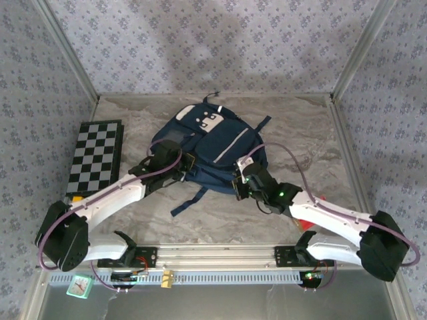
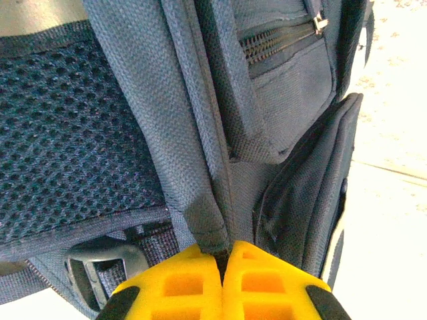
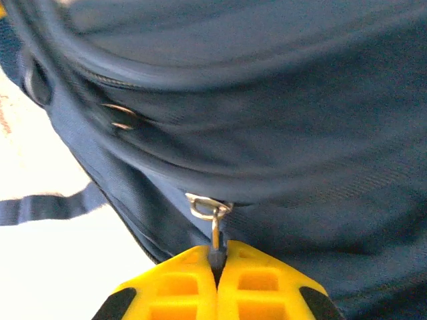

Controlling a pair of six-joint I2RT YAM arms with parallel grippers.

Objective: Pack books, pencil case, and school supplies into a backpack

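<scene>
at the far left of the table (image 1: 293, 133) a black-and-white checkered board (image 1: 97, 157) lies flat, well apart from the bag. at its near end a sliver of yellow (image 1: 75, 198) peeks out beside the left arm; what it belongs to i cannot tell.

the left arm reaches in from the left, and the left pincer (image 1: 175, 163) sits against the near left side of the backpack (image 1: 213, 143). in the left wrist view the left pincer (image 2: 222, 257) is clenched, its yellow fingers (image 2: 180, 283) pressed together on a folded seam of the backpack (image 2: 200, 133). a dark mesh panel (image 2: 73, 147) lies to the left of that seam, a grey plastic buckle (image 2: 100, 263) sits below the mesh, and a closed zipper (image 2: 280, 40) runs across a pocket at the upper right.

the navy backpack lies in the middle of the table, its white and grey patches toward the far wall and a dark strap (image 1: 190, 200) trailing toward the arms.

the right pincer (image 1: 238, 182) meets the bag's near right edge. in the right wrist view the right pincer (image 3: 217, 263) is clenched too, its yellow fingers (image 3: 260, 283) pinching a metal zipper pull (image 3: 215, 230) that hangs from a small ring on the backpack (image 3: 280, 133). a loose strap (image 3: 47, 207) lies on the table to the left.

further right, a corner of a red packet (image 1: 305, 223) shows on the table under the right forearm, mostly hidden.
</scene>
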